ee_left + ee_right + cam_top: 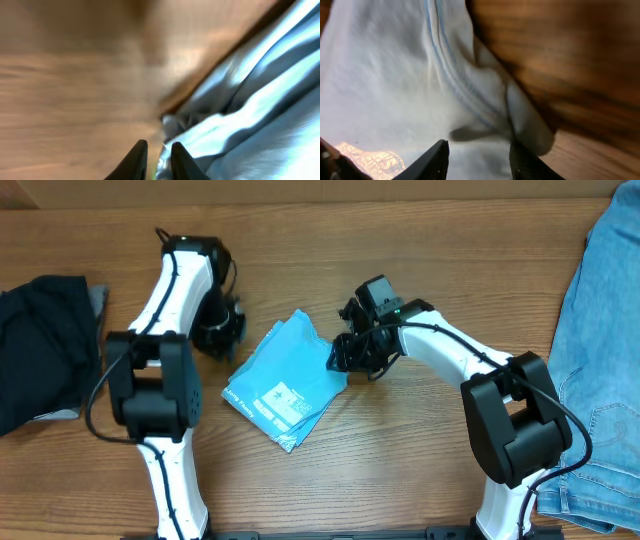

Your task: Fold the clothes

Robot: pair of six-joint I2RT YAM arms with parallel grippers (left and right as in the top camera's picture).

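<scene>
Right end effector (343,360) open over T-shirt (285,385) edge; jeans (600,310), black pile (40,350) apart

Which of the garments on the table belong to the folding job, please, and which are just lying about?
Part of the job:
- light blue T-shirt, mid-table between the arms

Just lying about:
- black garment, at the left edge
- denim jeans, at the right edge

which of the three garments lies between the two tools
The folded light blue T-shirt in the middle. The black pile sits at the far left and the jeans at the far right, both off to the sides.
</scene>
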